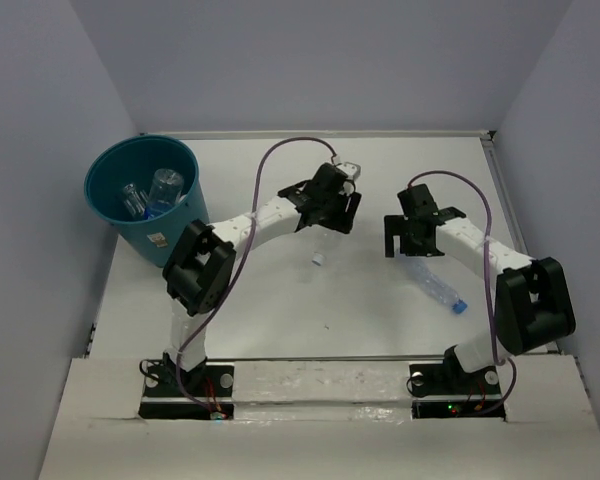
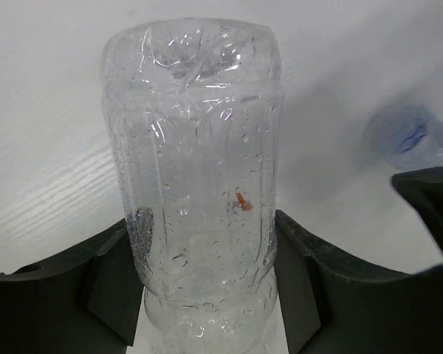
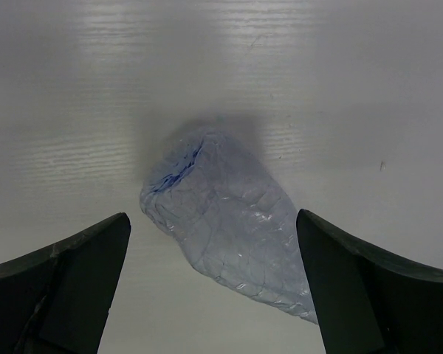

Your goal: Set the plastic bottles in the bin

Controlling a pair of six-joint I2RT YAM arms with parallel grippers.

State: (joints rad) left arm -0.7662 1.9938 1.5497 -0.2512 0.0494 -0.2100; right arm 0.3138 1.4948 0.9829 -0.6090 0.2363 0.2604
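My left gripper (image 1: 323,222) is shut on a clear unlabelled plastic bottle (image 2: 196,177); its white cap end (image 1: 318,258) hangs below the jaws above the table. My right gripper (image 1: 412,243) is open, its jaws either side of a crumpled bluish bottle (image 3: 229,221) lying on the table, not touching it. That bottle (image 1: 435,285) runs toward its blue cap at the near right. The teal bin (image 1: 150,195) stands at the far left with two bottles (image 1: 152,192) inside.
White walls close in the table on the left, back and right. A raised white ledge runs along the near edge by the arm bases. The right gripper's tip (image 2: 432,203) shows at the right of the left wrist view.
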